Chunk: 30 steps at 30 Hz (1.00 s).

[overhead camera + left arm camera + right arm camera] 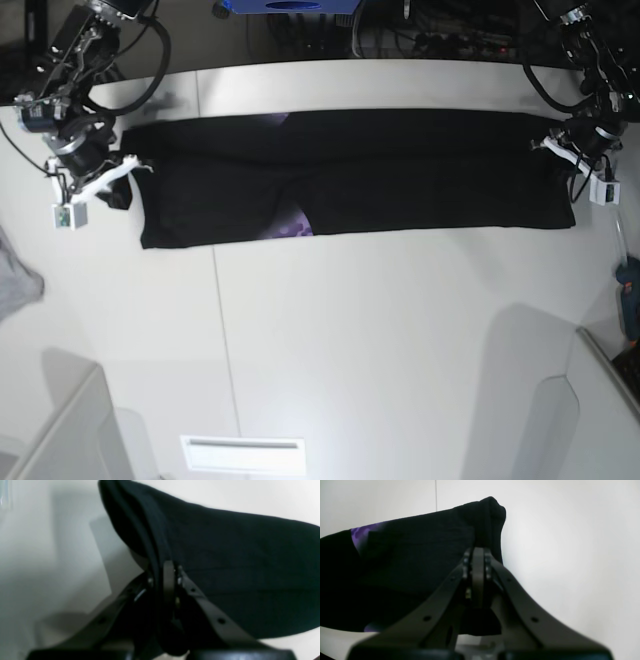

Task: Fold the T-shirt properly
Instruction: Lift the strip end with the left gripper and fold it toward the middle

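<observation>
T-shirt [350, 175] stretched in long band across desk [380, 340] between both grippers. Left gripper [166, 567] clamped on cloth edge; right gripper [478, 552] likewise pinching opposite end. Purple print mostly hidden, fingertips buried in fabric.

The T-shirt [400, 170] is soft black cloth, matt, with a fine knit weave and a purple print showing at a fold. The table [380, 330] is smooth, white and faintly sheened. Both grippers' fingers [478, 565] look like dark matt plastic with small metal screws.
</observation>
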Motion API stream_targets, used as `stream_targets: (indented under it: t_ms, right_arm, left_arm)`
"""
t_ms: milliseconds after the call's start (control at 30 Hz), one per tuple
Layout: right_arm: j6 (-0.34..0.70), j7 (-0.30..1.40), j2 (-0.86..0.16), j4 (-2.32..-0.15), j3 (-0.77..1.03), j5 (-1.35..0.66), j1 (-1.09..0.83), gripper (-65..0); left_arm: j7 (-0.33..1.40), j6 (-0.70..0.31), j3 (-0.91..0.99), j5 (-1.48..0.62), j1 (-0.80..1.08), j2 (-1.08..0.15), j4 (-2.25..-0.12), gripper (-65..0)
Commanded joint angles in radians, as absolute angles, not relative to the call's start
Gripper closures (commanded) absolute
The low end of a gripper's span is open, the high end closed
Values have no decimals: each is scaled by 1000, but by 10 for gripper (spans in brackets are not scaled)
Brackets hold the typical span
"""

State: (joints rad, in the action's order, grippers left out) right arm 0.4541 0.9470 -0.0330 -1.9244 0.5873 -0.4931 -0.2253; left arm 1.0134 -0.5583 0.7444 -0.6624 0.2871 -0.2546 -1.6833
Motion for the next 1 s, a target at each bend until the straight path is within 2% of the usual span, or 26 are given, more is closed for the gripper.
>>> stream_targets:
  t_ms: [0,233,500,967]
  right_arm:
    - [460,924,-44,-1945,590,-510,-216,0]
    - [460,924,-42,-1945,590,-510,-216,0]
    - [460,924,-24,-1946,590,-510,-217,0]
    - [460,924,-24,-1946,590,-510,-219,0]
  left_arm:
    - [1001,-565,750,-674,302,-266,-1728,0]
    - [1004,-564,687,-674,374,-237,-1900,0]
    - [1004,-561,518,-674,367,-183,-1922,0]
    - [1003,-398,209,-680,286,-162,-1914,0]
